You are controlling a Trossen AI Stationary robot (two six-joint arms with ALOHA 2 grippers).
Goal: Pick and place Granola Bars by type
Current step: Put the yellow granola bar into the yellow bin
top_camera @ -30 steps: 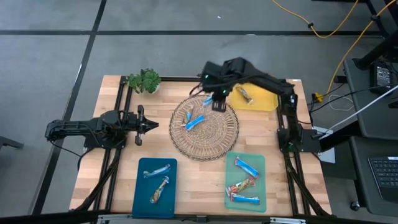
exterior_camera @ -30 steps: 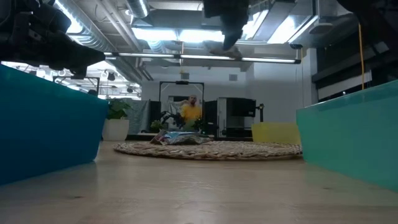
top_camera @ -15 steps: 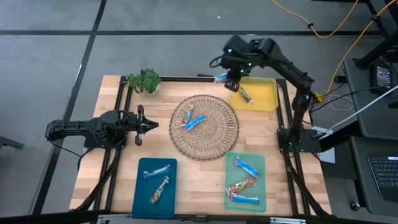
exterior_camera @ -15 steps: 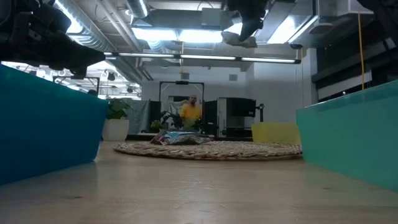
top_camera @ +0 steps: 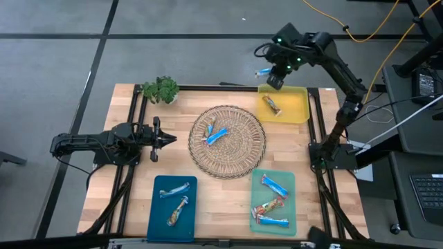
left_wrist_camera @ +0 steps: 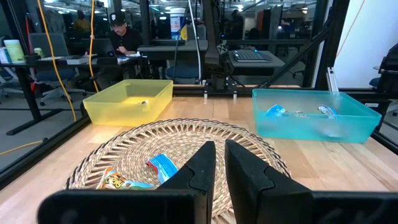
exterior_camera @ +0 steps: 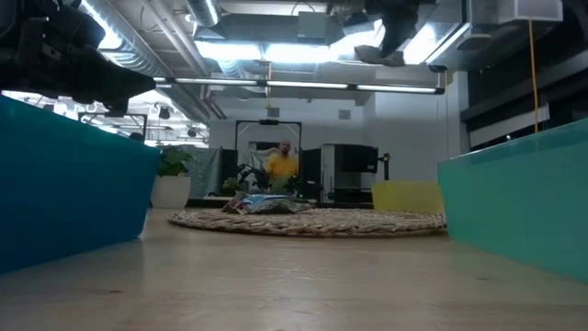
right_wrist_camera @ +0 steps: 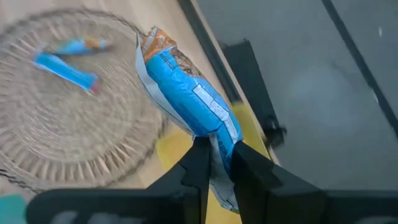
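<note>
My right gripper (top_camera: 275, 77) hangs high over the far edge of the table, beside the yellow tray (top_camera: 296, 111), and is shut on a bright blue granola bar (top_camera: 263, 72). The low view shows that gripper (exterior_camera: 393, 41) near the ceiling lights with the bar (exterior_camera: 375, 56) under it. An orange-brown bar (top_camera: 271, 105) lies in the yellow tray. Two blue bars (top_camera: 216, 135) rest on the round woven mat (top_camera: 239, 155). Two silvery bars (top_camera: 174, 190) are in the blue tray (top_camera: 155, 214). Three bars (top_camera: 274, 184) lie in the green tray (top_camera: 287, 200). My left gripper (top_camera: 166, 139) waits shut, left of the mat. My right gripper pinches the blue bar near one end (right_wrist_camera: 214, 134) between its two fingers (right_wrist_camera: 198, 163), coming from above. The rest of the bar sticks out past the fingertips to its orange-tipped end (right_wrist_camera: 154, 42). It is lifted clear of the table and the trays.
A leafy green sprig (top_camera: 160, 89) sits at the far left corner of the table. Black frame rails (top_camera: 131, 124) run along the table's sides. Bare wood lies between the mat and the near trays. A person in yellow (exterior_camera: 281, 165) shows in the room behind.
My right gripper has risen from above the mat's far edge and swung toward the table's far right, carrying the blue bar with it, and now hangs over the far edge by the yellow tray. The left arm has kept still.
</note>
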